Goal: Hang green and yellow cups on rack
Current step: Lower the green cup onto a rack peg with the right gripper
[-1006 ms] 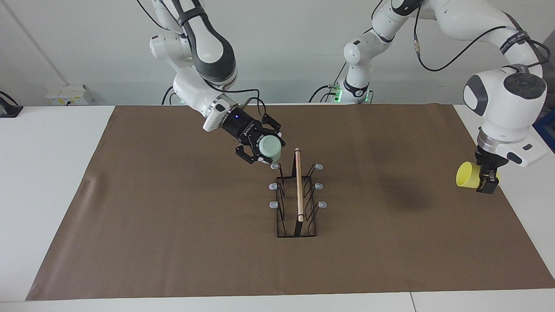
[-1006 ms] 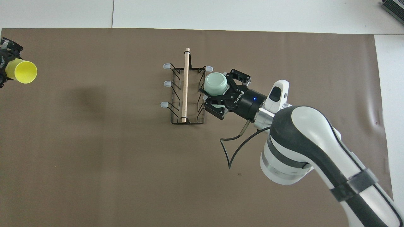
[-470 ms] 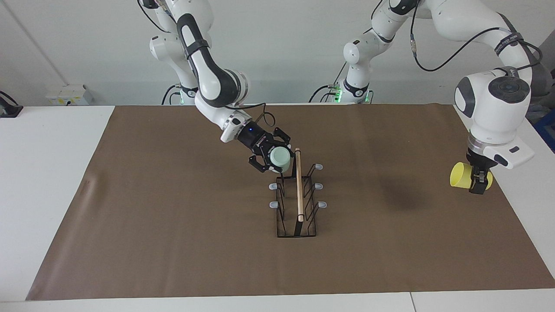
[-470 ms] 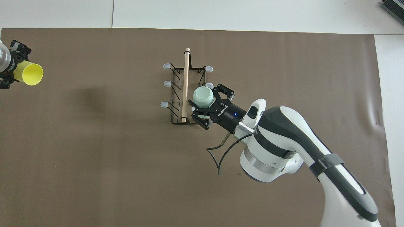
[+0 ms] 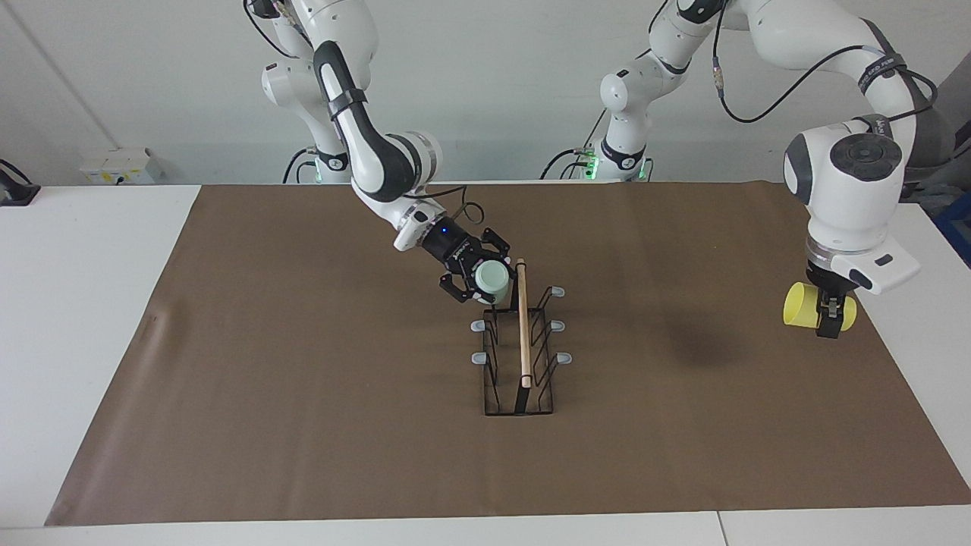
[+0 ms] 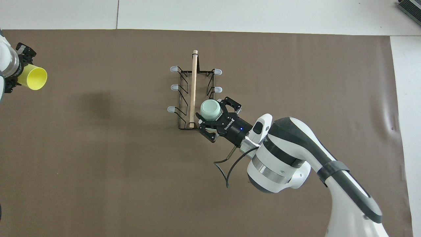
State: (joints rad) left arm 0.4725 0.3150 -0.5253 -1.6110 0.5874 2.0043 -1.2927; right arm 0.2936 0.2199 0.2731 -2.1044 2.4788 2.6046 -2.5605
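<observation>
- Facing view: right gripper (image 5: 483,279) clamped on green cup (image 5: 491,278), over the rack (image 5: 520,356) end nearest the robots.
- Left gripper (image 5: 828,316) grips yellow cup (image 5: 798,305), over the left arm's table end.

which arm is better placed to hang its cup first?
Right. The right gripper holds the green cup right at the rack, by its prongs nearest the robots. The left gripper holds the yellow cup off at the mat's end.
</observation>
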